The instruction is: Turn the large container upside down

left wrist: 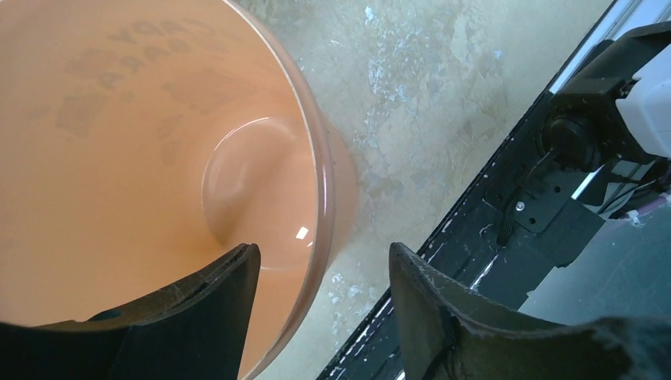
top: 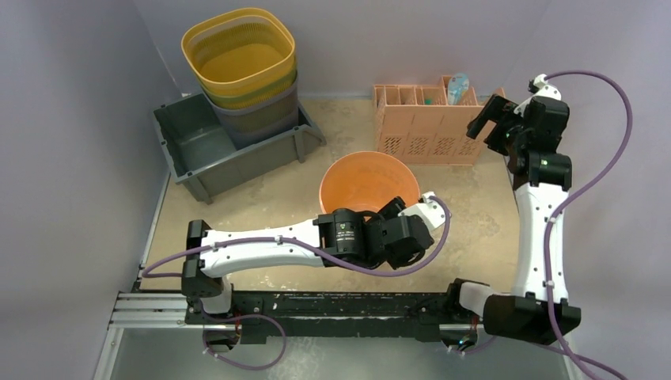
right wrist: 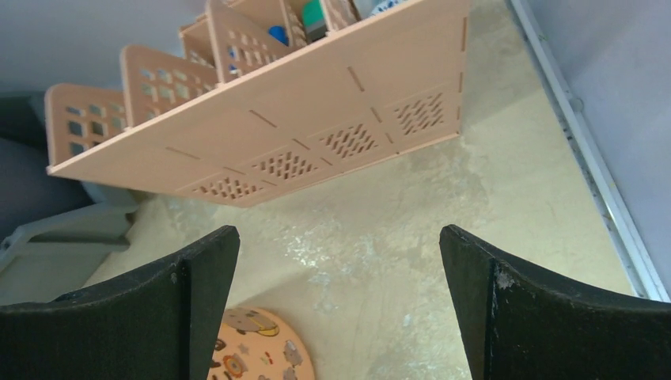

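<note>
The large container is an orange bucket (top: 368,180) standing upright, mouth up, at the table's middle. My left gripper (top: 407,207) is open at the bucket's near rim. In the left wrist view the bucket (left wrist: 119,158) fills the left side. There my left gripper (left wrist: 323,257) straddles the rim, one finger inside and one outside, neither touching the wall. My right gripper (top: 484,119) is open and empty, held high at the back right. In the right wrist view, the right gripper (right wrist: 339,237) hangs over bare table, with the bucket's picture-printed wall (right wrist: 253,348) at the bottom.
A grey bin (top: 198,146) at the back left holds stacked baskets, the top one yellow (top: 237,55). A peach slotted organizer (top: 431,123) stands at the back right, close under my right gripper. The black base rail (left wrist: 506,214) runs along the near edge.
</note>
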Available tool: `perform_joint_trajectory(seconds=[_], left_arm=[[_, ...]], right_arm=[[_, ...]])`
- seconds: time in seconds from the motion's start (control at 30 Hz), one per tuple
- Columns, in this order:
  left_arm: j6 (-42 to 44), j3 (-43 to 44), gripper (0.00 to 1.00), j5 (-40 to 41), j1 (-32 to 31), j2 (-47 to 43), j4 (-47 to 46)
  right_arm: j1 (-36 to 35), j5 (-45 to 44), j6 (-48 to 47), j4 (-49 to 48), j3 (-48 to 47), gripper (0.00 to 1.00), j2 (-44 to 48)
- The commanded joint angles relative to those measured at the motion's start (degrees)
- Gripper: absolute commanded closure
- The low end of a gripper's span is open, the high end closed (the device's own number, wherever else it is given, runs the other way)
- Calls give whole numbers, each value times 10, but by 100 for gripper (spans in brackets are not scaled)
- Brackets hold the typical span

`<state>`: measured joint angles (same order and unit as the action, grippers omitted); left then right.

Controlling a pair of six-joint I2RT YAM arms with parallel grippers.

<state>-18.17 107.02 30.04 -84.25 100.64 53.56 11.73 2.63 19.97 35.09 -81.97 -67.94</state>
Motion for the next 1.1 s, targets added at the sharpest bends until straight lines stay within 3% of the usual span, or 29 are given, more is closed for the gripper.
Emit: perform_joint_trajectory(seconds=[0.0, 0.17, 0.3, 0.57, 0.73, 1.0, 1.07], left_arm=[[14, -17, 39, 28, -3, -41, -72], [-2, 0, 40, 2, 15, 4, -32], [-15, -2, 47, -7, 26, 19, -30], [-21, 9, 100, -59, 53, 18, -43], [-66, 19, 100, -130, 90, -22, -87], [-221, -105, 100, -337, 210, -159, -370], [-288, -168, 100, -395, 245, -190, -486]], right_arm=[[1, 36, 9, -26, 14, 0, 47], [1, 19, 1, -21, 23, 0, 63], [1, 9, -4, -11, 12, 0, 69], [1, 11, -5, 8, -23, 0, 77], [1, 16, 0, 12, -60, 0, 78], [1, 3, 23, -75, -41, 0, 151], [1, -12, 25, -59, -57, 0, 150]])
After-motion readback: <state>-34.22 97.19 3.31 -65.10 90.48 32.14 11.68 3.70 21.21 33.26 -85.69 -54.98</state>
